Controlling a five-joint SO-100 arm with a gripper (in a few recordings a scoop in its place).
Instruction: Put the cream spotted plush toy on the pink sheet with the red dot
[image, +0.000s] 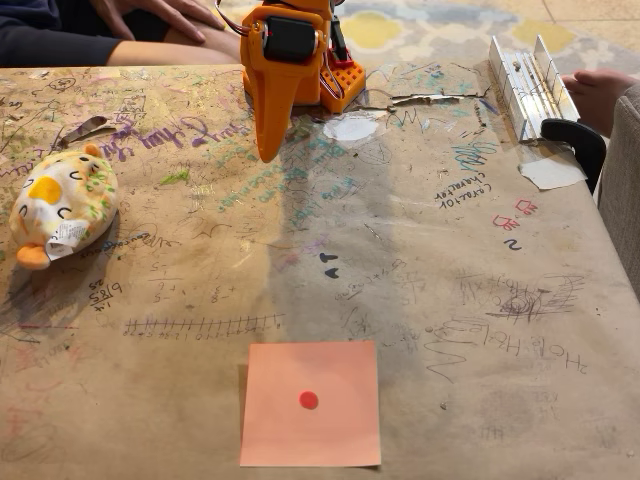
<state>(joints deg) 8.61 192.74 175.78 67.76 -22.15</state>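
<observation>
The cream spotted plush toy (60, 208) lies far left on the scribbled brown paper table cover (450, 300). The pink sheet with the red dot (310, 403) lies near centre, well apart. The orange gripper (268, 140) hangs at the far side, fingers together, gripping nothing.

Gripper (270, 140) hangs over the worktop (420, 260) at the far edge, tip pointing down. Toward the camera from it: open scribbled paper all the way to the pink sheet with the red dot (310, 403). Left of it, well apart, the cream spotted plush toy (60, 205). Right: metal rail (530, 80), a person's foot (600, 90).
</observation>
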